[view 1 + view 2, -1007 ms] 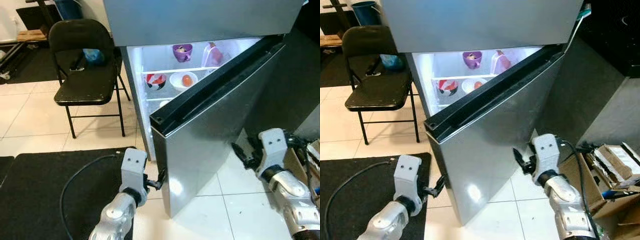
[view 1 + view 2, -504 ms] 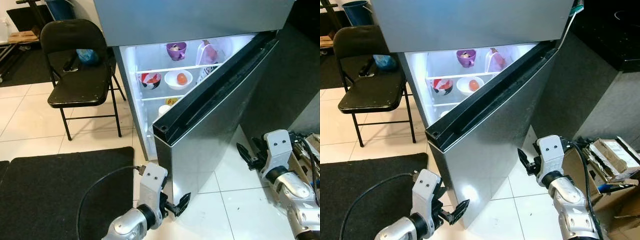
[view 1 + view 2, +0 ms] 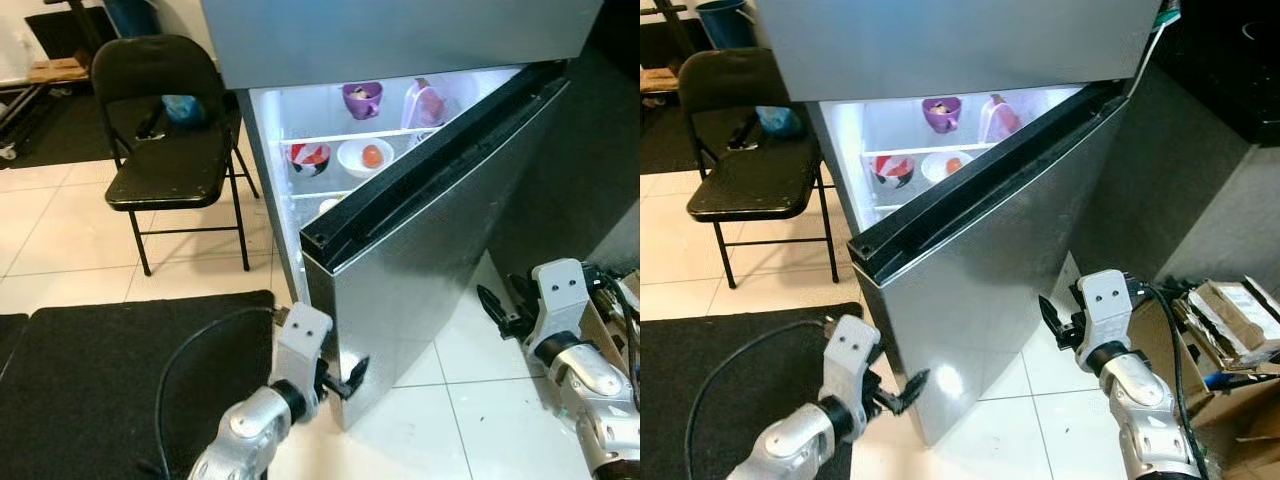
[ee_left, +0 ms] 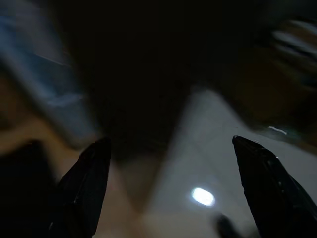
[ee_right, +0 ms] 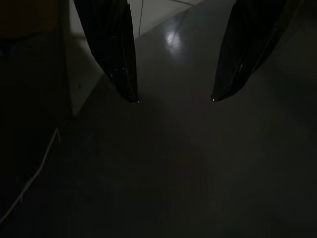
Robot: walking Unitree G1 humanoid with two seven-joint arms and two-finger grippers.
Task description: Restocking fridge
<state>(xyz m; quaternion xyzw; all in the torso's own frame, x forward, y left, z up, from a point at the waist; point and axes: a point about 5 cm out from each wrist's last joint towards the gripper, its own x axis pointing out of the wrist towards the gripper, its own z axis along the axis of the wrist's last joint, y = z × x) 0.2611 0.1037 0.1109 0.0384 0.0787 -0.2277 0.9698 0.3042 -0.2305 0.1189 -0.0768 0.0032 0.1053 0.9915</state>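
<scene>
The steel fridge's lower door [image 3: 430, 250] stands half open, and the lit shelves [image 3: 345, 135] show behind it. On them are a purple cup [image 3: 362, 98], a pink-lidded container [image 3: 425, 105], a white bowl [image 3: 366, 157] with something orange in it, and a red-and-white bowl [image 3: 310, 157]. My left gripper [image 3: 352, 376] is open, low at the door's free bottom corner, against its outer face. My right gripper [image 3: 493, 305] is open and holds nothing, near the floor just off the door's outer face toward the hinge side.
A black folding chair [image 3: 170, 150] with a blue item on its seat stands left of the fridge. A black mat [image 3: 90, 390] lies under my left arm, and a black cable [image 3: 185, 350] runs beside the arm from its gripper. A cardboard box [image 3: 1230, 330] sits on the right by a dark cabinet.
My left gripper has swung from the inner side of the door's free edge, around it to in front of the outer face. The camera shifted; the right arm barely moved.
</scene>
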